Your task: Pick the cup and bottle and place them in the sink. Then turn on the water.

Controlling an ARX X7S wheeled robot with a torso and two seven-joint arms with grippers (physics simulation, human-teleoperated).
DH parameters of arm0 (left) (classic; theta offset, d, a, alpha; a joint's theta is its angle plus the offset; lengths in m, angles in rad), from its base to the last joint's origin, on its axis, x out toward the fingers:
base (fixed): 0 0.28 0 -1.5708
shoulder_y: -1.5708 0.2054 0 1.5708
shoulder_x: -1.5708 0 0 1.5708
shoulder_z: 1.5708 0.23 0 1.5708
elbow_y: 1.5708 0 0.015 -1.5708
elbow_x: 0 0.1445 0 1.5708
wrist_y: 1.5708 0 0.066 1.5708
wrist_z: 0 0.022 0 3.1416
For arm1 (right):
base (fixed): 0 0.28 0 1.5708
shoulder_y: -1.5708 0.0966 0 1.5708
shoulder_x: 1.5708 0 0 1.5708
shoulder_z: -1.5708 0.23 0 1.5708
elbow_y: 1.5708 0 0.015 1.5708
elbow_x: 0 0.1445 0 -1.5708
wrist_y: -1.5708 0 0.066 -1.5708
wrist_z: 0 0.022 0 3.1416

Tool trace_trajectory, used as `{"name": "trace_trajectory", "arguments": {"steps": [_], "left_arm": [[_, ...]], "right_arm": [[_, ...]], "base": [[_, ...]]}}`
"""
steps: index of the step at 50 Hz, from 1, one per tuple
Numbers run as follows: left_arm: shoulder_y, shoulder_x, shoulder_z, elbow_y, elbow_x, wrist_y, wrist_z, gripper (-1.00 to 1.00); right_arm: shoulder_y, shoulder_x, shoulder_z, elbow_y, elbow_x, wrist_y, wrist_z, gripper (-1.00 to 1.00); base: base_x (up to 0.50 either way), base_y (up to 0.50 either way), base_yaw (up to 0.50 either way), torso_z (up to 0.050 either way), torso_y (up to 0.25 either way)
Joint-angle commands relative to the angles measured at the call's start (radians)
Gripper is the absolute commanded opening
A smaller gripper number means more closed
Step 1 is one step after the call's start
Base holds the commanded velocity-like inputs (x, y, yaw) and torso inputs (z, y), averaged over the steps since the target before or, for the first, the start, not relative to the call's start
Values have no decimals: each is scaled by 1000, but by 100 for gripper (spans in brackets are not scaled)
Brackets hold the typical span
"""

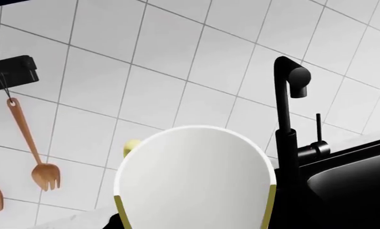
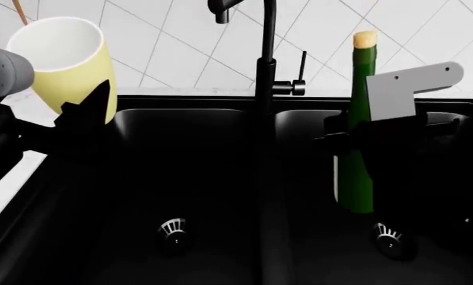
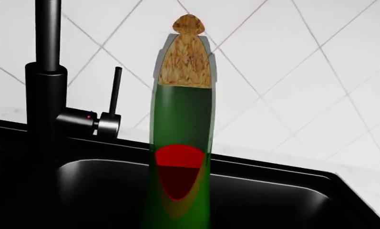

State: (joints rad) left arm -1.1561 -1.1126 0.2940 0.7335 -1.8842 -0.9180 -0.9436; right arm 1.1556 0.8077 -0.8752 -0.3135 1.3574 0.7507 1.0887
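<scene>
Left end effector [image 2: 82, 116] grips the cup [image 2: 66, 62] above the sink [image 2: 196, 154]; right end effector [image 2: 371, 133] clamps the upright bottle [image 2: 359, 119].

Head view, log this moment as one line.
left gripper: holds cup above sink | right gripper: holds bottle in right basin | faucet: untouched

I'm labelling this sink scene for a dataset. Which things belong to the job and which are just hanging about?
Part of the job:
cup, held in the left pincer
wine bottle, held in the right pincer
sink
faucet with its lever

Just hanging about:
wooden fork on the wall rail
</scene>
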Motion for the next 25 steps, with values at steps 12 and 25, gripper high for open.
{"name": "trace_trajectory", "arguments": {"steps": [12, 25], "left_arm": [[0, -2, -4, -2, 1, 11, -9, -100], [-2, -5, -7, -6, 0, 13, -6, -100]], "right_arm": [[-17, 11, 11, 8, -32, -8, -11, -100], [-43, 27, 21, 19, -39, -35, -18, -100]], "base": [[0, 0, 0, 0, 1], [0, 0, 0, 1, 1]]}}
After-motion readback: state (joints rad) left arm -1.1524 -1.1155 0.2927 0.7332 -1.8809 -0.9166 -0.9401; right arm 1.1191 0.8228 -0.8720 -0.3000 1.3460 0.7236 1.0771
